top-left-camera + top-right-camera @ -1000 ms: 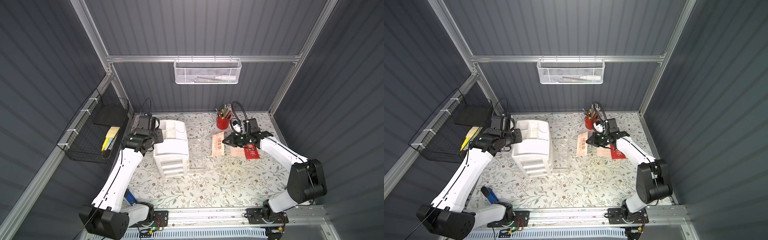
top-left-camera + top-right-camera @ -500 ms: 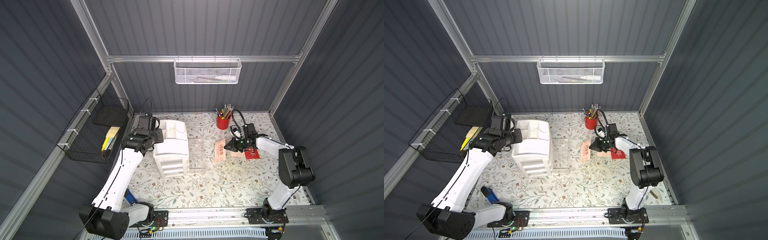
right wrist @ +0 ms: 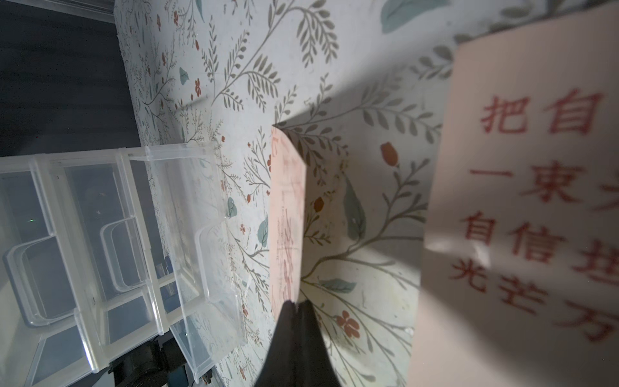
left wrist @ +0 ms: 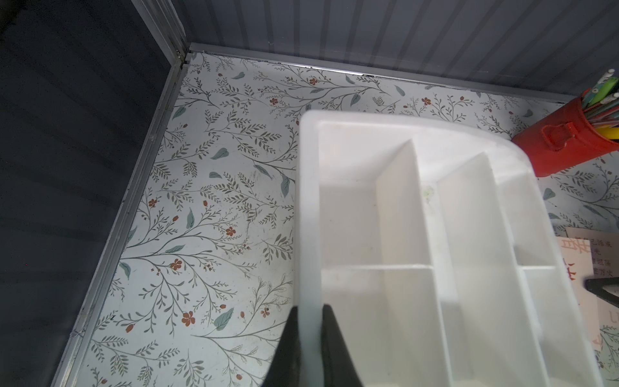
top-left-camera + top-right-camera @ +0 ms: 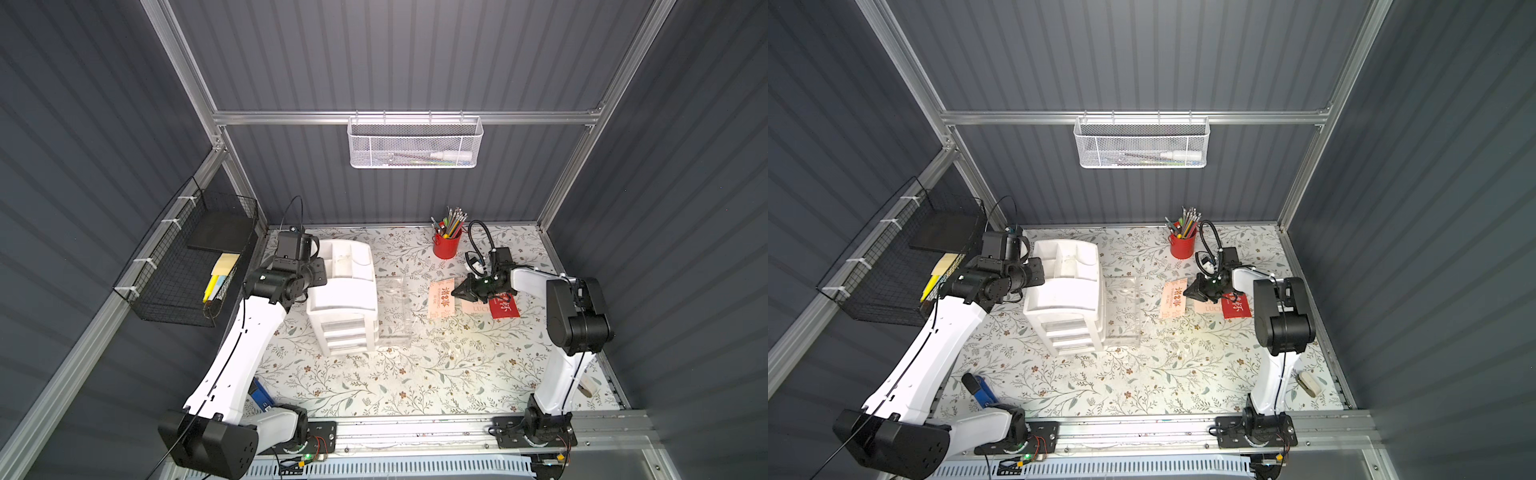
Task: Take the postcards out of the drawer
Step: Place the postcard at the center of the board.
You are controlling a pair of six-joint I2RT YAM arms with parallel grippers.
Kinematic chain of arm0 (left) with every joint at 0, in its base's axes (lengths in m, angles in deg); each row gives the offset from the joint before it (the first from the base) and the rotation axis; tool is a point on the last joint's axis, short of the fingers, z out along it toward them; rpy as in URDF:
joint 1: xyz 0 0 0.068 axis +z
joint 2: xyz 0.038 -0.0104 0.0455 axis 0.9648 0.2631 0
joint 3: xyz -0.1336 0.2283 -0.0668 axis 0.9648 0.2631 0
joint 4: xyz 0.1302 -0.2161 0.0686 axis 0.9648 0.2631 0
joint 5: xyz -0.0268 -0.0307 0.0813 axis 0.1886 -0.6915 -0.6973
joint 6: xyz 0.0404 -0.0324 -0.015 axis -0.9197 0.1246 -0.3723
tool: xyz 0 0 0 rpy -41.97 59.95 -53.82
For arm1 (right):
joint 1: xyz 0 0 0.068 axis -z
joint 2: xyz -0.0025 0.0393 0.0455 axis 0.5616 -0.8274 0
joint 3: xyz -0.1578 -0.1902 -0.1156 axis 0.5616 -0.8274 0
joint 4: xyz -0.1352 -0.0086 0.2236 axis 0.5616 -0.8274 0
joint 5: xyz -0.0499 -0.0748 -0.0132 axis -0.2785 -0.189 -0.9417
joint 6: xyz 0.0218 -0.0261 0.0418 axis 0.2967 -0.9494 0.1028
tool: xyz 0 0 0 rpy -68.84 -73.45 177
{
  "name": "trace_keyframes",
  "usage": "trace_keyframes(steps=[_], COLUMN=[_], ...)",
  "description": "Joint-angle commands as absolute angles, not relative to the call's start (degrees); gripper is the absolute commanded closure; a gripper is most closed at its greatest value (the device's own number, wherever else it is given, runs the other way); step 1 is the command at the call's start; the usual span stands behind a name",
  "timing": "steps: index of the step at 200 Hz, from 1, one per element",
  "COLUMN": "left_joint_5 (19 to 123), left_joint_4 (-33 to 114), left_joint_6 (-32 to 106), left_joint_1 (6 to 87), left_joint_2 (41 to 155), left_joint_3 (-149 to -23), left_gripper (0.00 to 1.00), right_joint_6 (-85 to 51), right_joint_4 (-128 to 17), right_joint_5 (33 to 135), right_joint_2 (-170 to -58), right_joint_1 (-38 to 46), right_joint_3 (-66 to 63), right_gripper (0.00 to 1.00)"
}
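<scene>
Three postcards are outside the pulled-out clear drawer point(image 5: 392, 309), on the flowered table point(image 5: 374, 382) between this drawer and the right arm. On the right gripper point(image 3: 294, 315) the jaws are pressed together, and they pinch one edge of a peach postcard point(image 3: 287, 214) (the one closest to the drawer). Whether this card lies fully on the table I cannot tell. The second peach postcard point(image 3: 536, 201) lies flat just beside it. In both top views the red postcard point(image 5: 503, 306) touches its far side, partly under the arm. The left gripper point(image 4: 310, 338) is closed on the side wall of the white organizer point(image 4: 435, 234), with one finger outside the wall and one inside the top tray.
</scene>
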State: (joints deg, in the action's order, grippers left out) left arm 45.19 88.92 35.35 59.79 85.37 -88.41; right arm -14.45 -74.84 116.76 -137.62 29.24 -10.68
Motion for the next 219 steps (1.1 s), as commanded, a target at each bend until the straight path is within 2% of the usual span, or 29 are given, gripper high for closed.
trace_keyframes(steps=[1, 56, 152, 219], left_joint_5=[45.11, 45.08, 45.12, 45.26], left_joint_4=[88.23, 88.14, 88.14, 88.14], left_joint_6=[33.24, 33.15, 33.04, 33.06], left_joint_1=[59.81, 59.81, 59.81, 59.81], left_joint_2=[85.05, 85.08, 85.0, 85.06], left_joint_3=[-87.68, -87.68, -87.6, -87.66], left_gripper=[1.0, 1.0, 1.0, 1.0], right_joint_6=[-15.81, -16.05, -16.45, -16.31], right_joint_4=[-75.75, -77.08, -79.78, -80.24], right_joint_5=[117.75, 116.08, 113.18, 113.36], right_joint_2=[-138.95, -141.03, -142.24, -143.0], right_joint_1=[30.03, 30.63, 31.59, 31.61], right_joint_3=[-8.9, -7.57, -5.37, -3.81], right_gripper=[0.99, 0.97, 0.82, 0.77])
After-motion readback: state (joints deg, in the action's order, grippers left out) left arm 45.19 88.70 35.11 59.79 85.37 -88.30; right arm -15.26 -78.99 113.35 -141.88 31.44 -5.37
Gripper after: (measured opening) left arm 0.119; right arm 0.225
